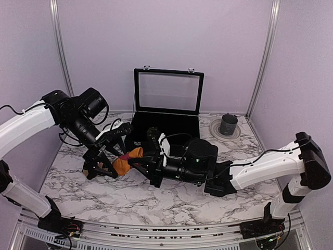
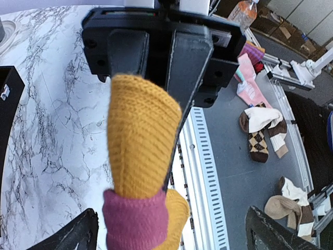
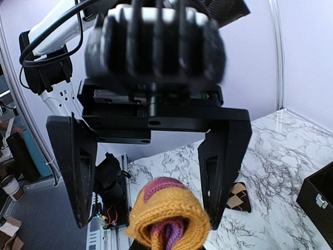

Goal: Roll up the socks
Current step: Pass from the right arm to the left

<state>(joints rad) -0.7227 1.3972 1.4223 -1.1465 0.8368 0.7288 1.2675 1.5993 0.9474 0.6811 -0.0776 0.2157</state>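
right hand pinches the orange-and-magenta sock (image 2: 140, 140), already a tight roll held above the table (image 3: 291, 151), left hand spread wide around it, while the argyle sock (image 3: 238, 197) lies apart, seemingly not yet rolled.

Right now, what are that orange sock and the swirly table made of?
The sock looks like soft knitted yarn, matte: ribbed stitches show. The table looks like smooth marble, white with grey veins, but may be only a print.
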